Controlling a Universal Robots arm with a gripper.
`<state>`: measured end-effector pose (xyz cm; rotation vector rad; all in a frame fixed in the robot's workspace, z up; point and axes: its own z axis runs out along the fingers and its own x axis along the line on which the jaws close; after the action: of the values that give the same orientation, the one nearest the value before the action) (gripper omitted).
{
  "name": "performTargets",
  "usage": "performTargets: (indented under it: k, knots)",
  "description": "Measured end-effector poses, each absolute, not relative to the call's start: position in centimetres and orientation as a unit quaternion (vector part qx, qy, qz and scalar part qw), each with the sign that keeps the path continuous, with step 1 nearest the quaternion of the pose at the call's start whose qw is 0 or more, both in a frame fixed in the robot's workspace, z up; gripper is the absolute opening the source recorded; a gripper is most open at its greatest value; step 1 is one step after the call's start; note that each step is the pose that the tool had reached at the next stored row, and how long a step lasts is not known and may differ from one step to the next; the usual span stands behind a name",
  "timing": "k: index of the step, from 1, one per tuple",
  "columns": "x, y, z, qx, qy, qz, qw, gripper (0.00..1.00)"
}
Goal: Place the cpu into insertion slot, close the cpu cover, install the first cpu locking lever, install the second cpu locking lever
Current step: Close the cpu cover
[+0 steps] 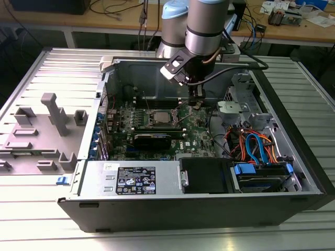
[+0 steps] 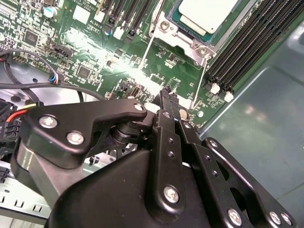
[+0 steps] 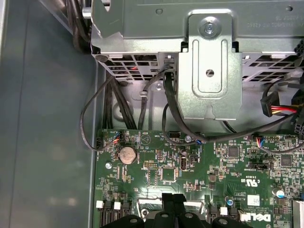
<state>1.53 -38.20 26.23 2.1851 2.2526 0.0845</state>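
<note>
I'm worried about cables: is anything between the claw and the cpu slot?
Nothing visible. The claw is over the board just beside the slot, with the cpu in it; cables lie off toward the drive cage.

I count one black open computer case, one green motherboard, one flat square silvery-grey cpu and two thin silvery wire levers. Add to that one round silver coin battery, one silvery power supply box with a printed label, one grey plastic fixture tray, and my one black gripper.
</note>
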Motion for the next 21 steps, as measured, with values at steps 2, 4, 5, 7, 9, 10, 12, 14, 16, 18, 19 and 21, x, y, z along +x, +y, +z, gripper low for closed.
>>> performTargets:
  k: [2,4,5,7,9,10,12,14,16,18,19,21]
  knots:
    - [1.75,-38.2,26.23,0.696,0.718,0.027,0.001,0.11]
    - [1.91,-38.2,26.23,0.696,0.718,0.027,0.001,0.11]
    - [2.04,-38.21,26.23,0.696,0.717,0.027,0.001,0.11]
    - [2.28,-38.2,26.23,0.696,0.718,0.027,0.001,0.11]
    - [2.5,-38.21,26.23,0.696,0.718,0.027,0.001,0.11]
    - [2.52,-38.2,26.23,0.696,0.718,0.027,0.001,0.11]
    - [2.54,-38.2,26.23,0.696,0.718,0.027,0.001,0.11]
    - [2.57,-38.2,26.23,0.696,0.718,0.027,0.001,0.11]
    - [2.57,-38.21,26.24,0.696,0.718,0.027,0.001,0.11]
    - [2.64,-38.2,26.23,0.696,0.718,0.027,0.001,0.11]
    - [2.64,-38.21,26.23,0.696,0.718,0.027,0.001,0.11]
    - [2.64,-38.21,26.23,0.696,0.718,0.027,0.001,0.11]
